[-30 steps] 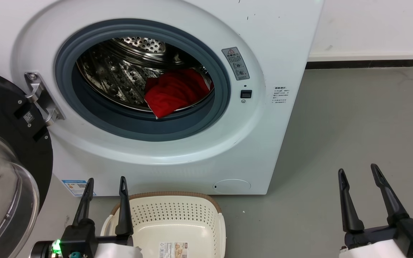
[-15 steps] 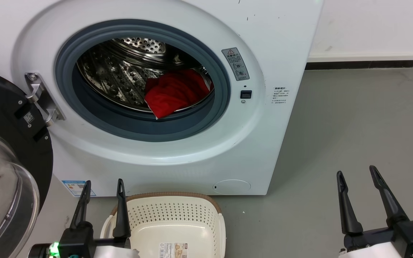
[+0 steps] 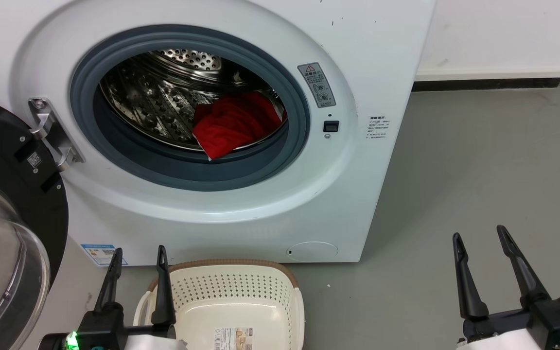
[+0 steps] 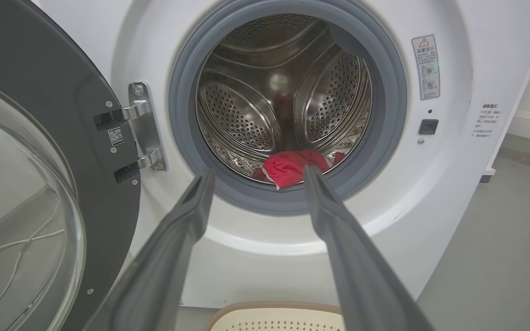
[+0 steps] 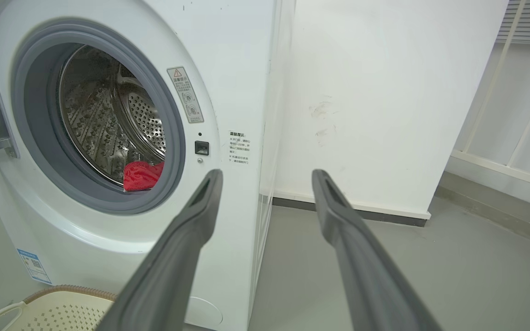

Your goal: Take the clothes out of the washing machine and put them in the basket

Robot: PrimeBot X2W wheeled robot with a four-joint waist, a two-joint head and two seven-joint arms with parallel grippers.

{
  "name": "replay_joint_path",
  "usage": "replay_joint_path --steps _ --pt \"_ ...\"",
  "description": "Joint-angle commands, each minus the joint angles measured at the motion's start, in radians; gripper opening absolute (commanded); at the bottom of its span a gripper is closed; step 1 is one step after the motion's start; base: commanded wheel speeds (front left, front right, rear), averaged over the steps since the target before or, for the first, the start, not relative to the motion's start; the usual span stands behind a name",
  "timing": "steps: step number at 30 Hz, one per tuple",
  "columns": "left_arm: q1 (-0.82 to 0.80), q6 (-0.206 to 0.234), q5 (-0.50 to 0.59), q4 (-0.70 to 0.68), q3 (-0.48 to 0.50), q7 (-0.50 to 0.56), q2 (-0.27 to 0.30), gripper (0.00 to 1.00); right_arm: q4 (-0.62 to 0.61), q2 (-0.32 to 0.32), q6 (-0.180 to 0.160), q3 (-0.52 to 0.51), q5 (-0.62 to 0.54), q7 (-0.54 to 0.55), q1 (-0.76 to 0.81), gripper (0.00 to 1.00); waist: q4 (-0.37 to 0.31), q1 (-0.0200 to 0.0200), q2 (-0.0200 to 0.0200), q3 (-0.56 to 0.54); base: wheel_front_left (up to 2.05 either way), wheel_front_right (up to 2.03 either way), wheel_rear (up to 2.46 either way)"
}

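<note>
Red clothes [image 3: 234, 124] lie bunched at the front right of the steel drum, behind the grey seal of the white washing machine [image 3: 348, 184]; they show too in the left wrist view [image 4: 292, 166] and the right wrist view [image 5: 141, 175]. The cream basket [image 3: 241, 301] stands on the floor below the opening, holding nothing but its label. My left gripper [image 3: 139, 257] is open over the basket's left rim, well short of the drum. My right gripper [image 3: 479, 238] is open over bare floor to the machine's right.
The black-rimmed glass door [image 3: 3, 233] hangs open at the left on its metal hinge [image 3: 54, 133]. Grey floor [image 3: 479, 160] stretches right of the machine to a white wall with a dark skirting [image 3: 489, 83].
The whole head view has shifted slightly, so the camera moved. Both grippers sit a little lower in it and stay open; the clothes and basket lie as before.
</note>
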Motion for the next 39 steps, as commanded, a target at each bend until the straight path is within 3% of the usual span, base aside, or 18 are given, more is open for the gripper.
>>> replay_joint_path --steps 1,11,19,30,39 --pt "0.003 0.0 -0.002 0.004 0.001 -0.003 -0.002 1.0 -0.004 -0.002 -0.001 0.003 0.003 -0.002 0.0 1.0 -0.001 0.0 0.0 0.002 0.0 0.0 0.0" --pt "-0.146 -0.045 -0.004 0.085 0.053 -0.003 0.002 1.0 -0.026 -0.002 -0.001 0.019 0.007 -0.002 -0.053 1.0 -0.046 0.0 0.0 0.08 0.0 0.0 0.0" --pt "-0.405 -0.104 0.005 0.241 0.119 -0.003 0.061 1.0 -0.048 -0.001 -0.001 0.022 0.018 -0.002 -0.121 1.0 -0.105 0.0 0.0 0.195 0.0 0.0 0.0" --pt "-0.817 -0.155 0.049 0.516 0.097 -0.003 0.209 1.0 -0.081 -0.001 -0.001 0.031 0.064 -0.002 -0.228 1.0 -0.197 0.0 0.0 0.377 0.0 0.0 0.0" --pt "-1.163 -0.188 0.042 0.774 0.013 0.176 0.338 1.0 -0.109 -0.001 -0.001 0.037 0.109 -0.002 -0.301 1.0 -0.26 0.0 0.0 0.513 0.0 0.0 0.0"
